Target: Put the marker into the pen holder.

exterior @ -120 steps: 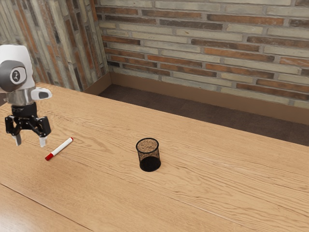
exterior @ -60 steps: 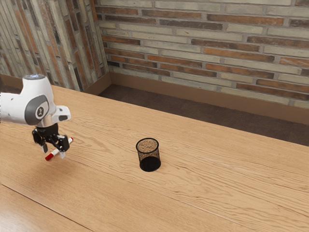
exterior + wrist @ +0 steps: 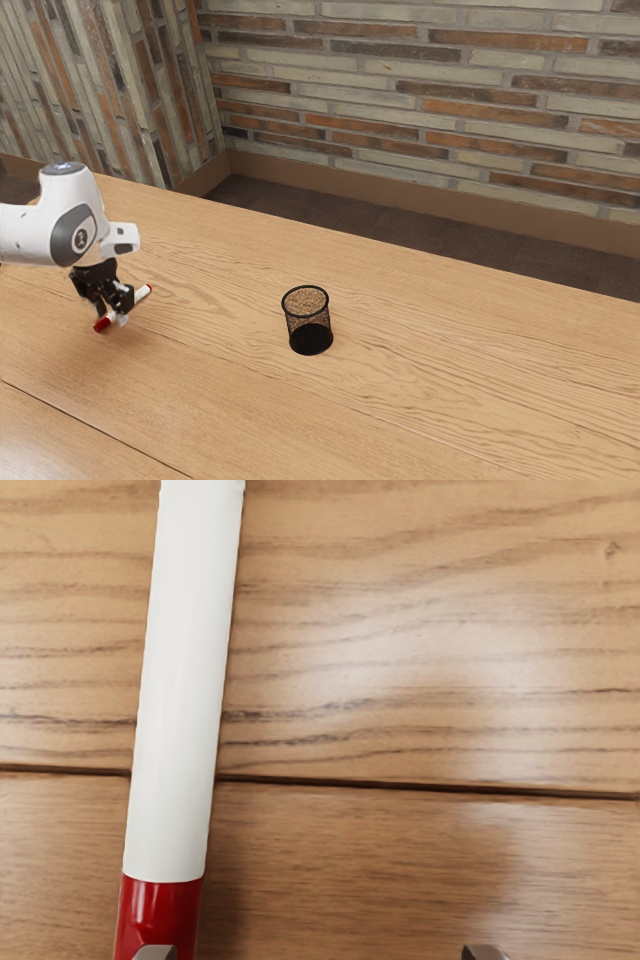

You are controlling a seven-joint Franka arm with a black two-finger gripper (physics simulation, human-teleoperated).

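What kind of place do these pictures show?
It seems to be a simulated indoor room set up for robot work: a wooden table carries a marker and a mesh pen holder, with a brick-patterned wall behind it.

Ext. view: tbl (image 3: pixel 450 390) spans the foreground. Toward the view's L, the marker (image 3: pixel 142 295) lies flat on it, cap end nearer the camera, other end angled back & to the view's R. The gripper (image 3: pixel 111 317) is low over the marker, nr its cap end; the arm (image 3: pixel 28 236) comes in from the view's L. Approx. mid-view, well apart to the R of the marker, the pen holder (image 3: pixel 311 342) stands upright on the tbl. Behind the tbl: floor strip (image 3: pixel 340 215), then baseboard (image 3: pixel 400 192) & back wall (image 3: pixel 420 85); side wall (image 3: pixel 85 90) at back L, meeting it in a corner. Wrist view: marker lies across a tbl seam (image 3: pixel 400 787).
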